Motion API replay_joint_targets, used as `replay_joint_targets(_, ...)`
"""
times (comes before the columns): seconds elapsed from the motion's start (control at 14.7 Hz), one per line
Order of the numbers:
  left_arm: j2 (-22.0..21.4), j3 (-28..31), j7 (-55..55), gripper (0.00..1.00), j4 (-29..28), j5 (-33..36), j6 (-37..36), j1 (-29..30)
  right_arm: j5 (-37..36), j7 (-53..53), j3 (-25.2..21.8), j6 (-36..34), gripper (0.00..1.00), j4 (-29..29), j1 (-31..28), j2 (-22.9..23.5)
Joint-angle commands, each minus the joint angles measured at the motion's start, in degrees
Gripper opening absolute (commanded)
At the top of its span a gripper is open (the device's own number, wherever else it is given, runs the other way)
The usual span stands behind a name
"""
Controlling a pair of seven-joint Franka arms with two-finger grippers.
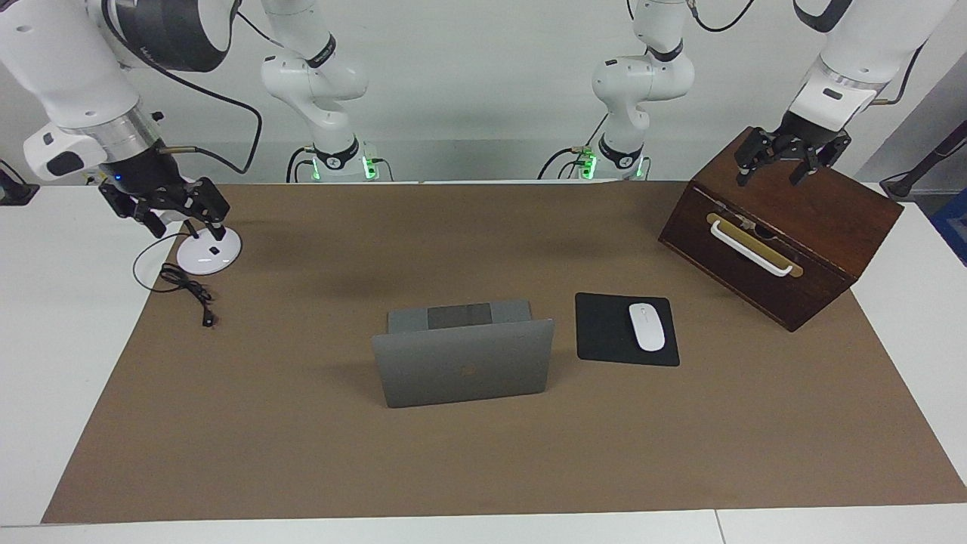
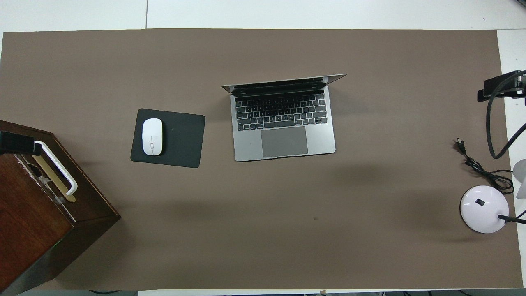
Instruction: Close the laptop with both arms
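I see even, bright light from above in both views. Soft, blurred shadows lie on the brown mat, one just toward 9 o'clock of the laptop in the facing view. I note faint glare on the wooden box. Focus holds sharp throughout.

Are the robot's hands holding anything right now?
No, nothing is held. The left gripper hangs open over the wooden box, and the right gripper hangs open over the mat's edge. The laptop stands open, untouched.
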Motion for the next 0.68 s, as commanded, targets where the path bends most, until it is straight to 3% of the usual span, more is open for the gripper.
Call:
replay_joint_targets(0.0,-0.11,0.14,-0.92,1.0,0.58,0.13,-0.2,-0.03,-1.16,-1.26,0.32,0.7,1.0,0.62,-0.39,0.49)
replay_joint_targets(0.41,-0.11,0.14,-0.65,1.0,0.58,0.13,-0.29,-0.03,-0.98,-0.91,0.58,1.05,1.0,0.62,-0.22,0.67)
replay_joint_targets(0.61,-0.2,0.05,-0.65,1.0,0.58,0.13,-0.29,-0.03,-0.36,1.97,1.11,6.31,1.0,0.7,0.66,2.24)
